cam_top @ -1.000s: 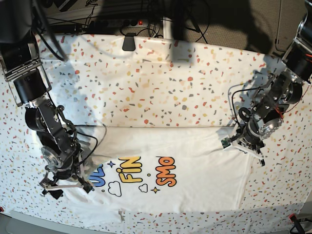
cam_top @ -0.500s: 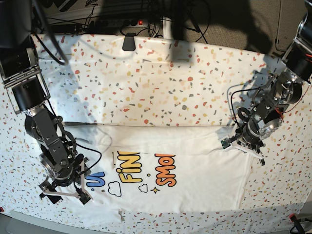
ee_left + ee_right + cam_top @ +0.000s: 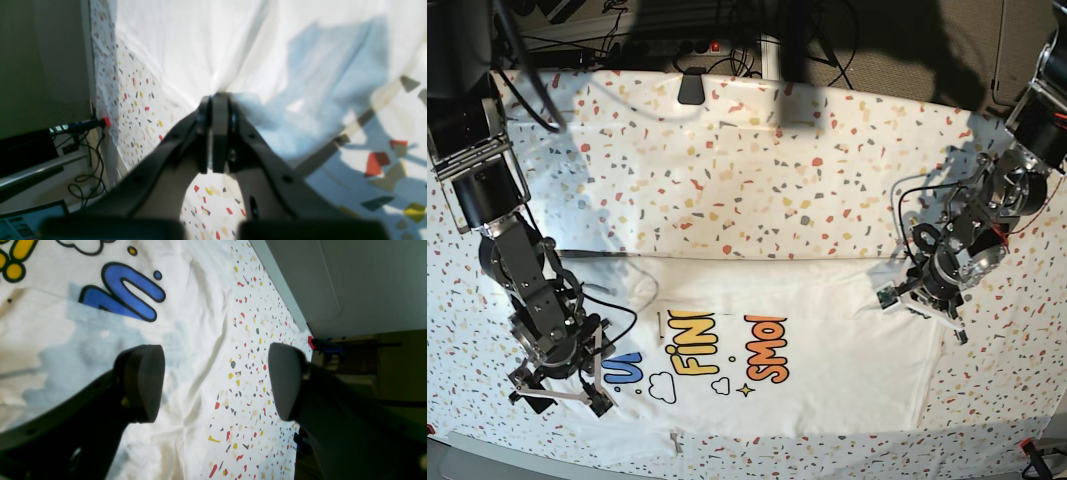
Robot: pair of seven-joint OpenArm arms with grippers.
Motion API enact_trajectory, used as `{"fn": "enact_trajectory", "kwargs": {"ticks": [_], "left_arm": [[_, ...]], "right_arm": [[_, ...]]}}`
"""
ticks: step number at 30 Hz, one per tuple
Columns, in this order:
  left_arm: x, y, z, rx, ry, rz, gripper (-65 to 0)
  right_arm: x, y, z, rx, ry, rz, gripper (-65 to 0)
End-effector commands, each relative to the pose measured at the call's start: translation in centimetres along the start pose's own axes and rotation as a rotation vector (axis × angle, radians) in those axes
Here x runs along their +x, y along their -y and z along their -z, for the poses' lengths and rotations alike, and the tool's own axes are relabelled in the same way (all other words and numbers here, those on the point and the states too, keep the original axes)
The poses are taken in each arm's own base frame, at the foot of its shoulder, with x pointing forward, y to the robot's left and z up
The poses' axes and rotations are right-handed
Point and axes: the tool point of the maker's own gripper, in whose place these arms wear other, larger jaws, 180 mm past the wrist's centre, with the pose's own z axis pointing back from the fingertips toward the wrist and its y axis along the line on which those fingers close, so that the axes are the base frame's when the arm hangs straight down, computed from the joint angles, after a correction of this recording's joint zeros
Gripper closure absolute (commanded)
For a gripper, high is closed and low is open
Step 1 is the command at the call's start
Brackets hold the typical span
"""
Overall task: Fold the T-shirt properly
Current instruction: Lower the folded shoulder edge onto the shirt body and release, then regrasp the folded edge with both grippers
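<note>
Base view shows the T-shirt spread across the lower centre of the speckled table covering. At right, the left gripper pinches its edge, jaws nearly together. At lower left, the right gripper stands wide apart, holding nothing.

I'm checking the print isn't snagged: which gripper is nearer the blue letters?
Right. The right gripper hangs open just beside the blue letters, at the T-shirt's edge. The left gripper is at the opposite edge, far from them.
</note>
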Motion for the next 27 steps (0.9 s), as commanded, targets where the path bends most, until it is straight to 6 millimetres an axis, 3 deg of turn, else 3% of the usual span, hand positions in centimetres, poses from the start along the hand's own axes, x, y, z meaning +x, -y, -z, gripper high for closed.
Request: {"fn": "enact_trajectory", "kwargs": {"ticks": [1, 3, 4, 7, 10, 12, 16, 20, 27], "left_arm": [[0.4, -3.5, -0.2, 0.106, 0.014, 0.007, -12.7], [0.3, -5.0, -0.5, 0.190, 0.005, 0.034, -22.1], [0.2, -5.6, -0.6, 0.226, -0.006, 0.055, -23.5], [-0.2, -6.2, -0.7, 0.258, -0.030, 0.091, -23.5], [-0.4, -6.2, -0.7, 0.256, -0.042, 0.086, -23.5], [-0.4, -6.2, -0.7, 0.257, -0.042, 0.087, -23.5], [-0.7, -6.0, -0.8, 0.253, -0.073, 0.079, -23.4], [-0.9, -4.3, -0.6, 0.169, -0.155, 0.092, -23.4], [2.2, 0.3, -1.1, -0.091, -0.057, 0.037, -23.4]], "right_arm": [[1.4, 2.8, -0.2, -0.059, 0.034, 0.017, -47.5], [1.4, 2.8, -0.2, -0.059, 0.031, 0.017, -47.5], [1.4, 2.8, -0.2, -0.059, 0.031, 0.017, -47.5], [1.2, 2.5, -0.2, -0.045, 0.023, 0.000, -47.5], [-0.3, -0.1, -0.3, 0.110, -0.049, -0.187, -47.5], [-1.0, -1.9, -0.7, 0.235, -0.055, -0.200, -47.5], [-3.0, -2.4, -1.2, 0.320, -0.104, -0.237, -47.5], [-5.1, -1.9, -1.8, 0.383, -0.141, -0.221, -47.0], [-7.7, -1.5, -4.3, 0.493, -0.253, -0.094, -46.7]]}}
